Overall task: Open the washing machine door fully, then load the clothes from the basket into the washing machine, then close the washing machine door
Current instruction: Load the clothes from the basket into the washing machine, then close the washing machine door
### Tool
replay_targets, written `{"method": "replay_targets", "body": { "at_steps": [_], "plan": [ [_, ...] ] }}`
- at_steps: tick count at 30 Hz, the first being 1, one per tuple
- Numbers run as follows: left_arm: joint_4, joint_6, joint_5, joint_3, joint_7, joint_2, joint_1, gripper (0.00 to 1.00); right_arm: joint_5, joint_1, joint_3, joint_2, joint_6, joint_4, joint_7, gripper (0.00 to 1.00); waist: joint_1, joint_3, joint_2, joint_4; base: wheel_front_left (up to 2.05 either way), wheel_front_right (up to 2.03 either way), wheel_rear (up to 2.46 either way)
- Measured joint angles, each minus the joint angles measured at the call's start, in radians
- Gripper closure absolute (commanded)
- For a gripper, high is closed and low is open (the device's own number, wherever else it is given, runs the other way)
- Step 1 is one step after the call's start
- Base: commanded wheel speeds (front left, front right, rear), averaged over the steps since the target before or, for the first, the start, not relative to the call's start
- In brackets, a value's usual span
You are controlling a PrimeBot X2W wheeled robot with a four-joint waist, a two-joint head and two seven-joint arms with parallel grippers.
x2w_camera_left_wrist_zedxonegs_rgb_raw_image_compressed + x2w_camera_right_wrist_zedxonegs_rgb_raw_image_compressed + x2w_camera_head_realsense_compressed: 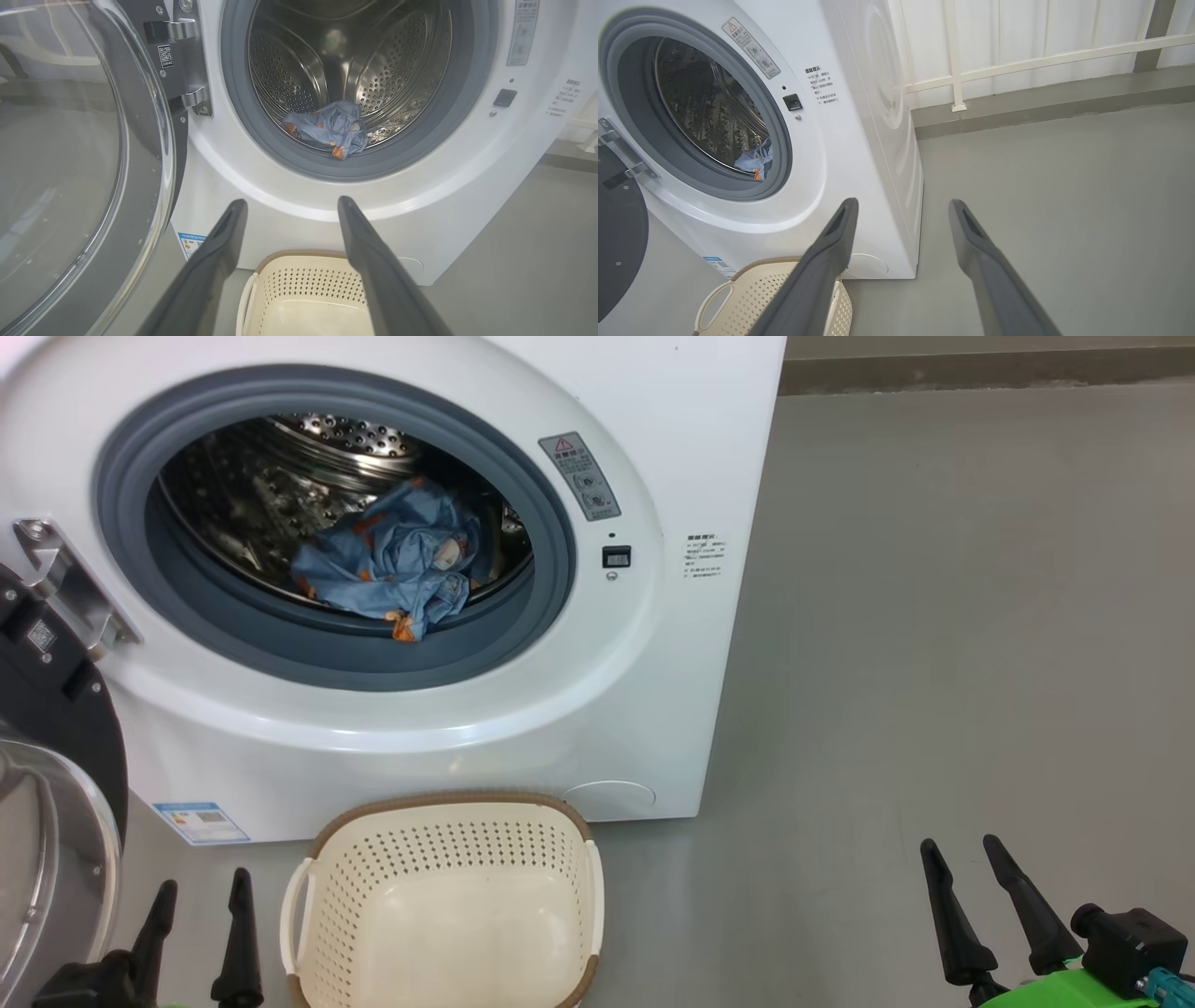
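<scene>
The white washing machine [597, 728] stands with its door [51, 775] swung wide to the left on its hinge. Light blue clothes [392, 565] with orange prints lie bunched at the front of the steel drum, one corner resting on the grey gasket; they also show in the left wrist view as clothes [329, 128]. The cream basket [448, 905] sits on the floor in front of the machine with nothing in it. My left gripper [205, 896] is open at the lower left, beside the basket. My right gripper [962, 859] is open at the lower right, over bare floor.
Grey floor [934, 663] stretches to the right of the machine. A white railing [1017, 60] and a low kerb run behind it. The door's glass bowl [60, 163] bulges close to my left gripper.
</scene>
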Motion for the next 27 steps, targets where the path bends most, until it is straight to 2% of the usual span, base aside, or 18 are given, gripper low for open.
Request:
{"method": "replay_targets", "body": {
  "at_steps": [18, 27],
  "plan": [
    [0.000, 0.000, 0.000, -0.008, 0.000, -0.002, 0.000, 0.00, 0.000, 0.000, 0.004, 0.000, 0.000, 0.000, 0.000, 0.00, 0.0000, -0.016, 0.0000, 0.002, -0.01, 0.01, 0.00],
    [0.000, 0.000, -0.003, -0.013, 0.000, -0.002, 0.000, 0.00, 0.004, 0.005, 0.004, -0.005, 0.000, -0.001, 0.000, 0.00, 0.0000, -0.016, 0.0000, 0.005, -0.83, 0.83, 0.00]
  ]
}}
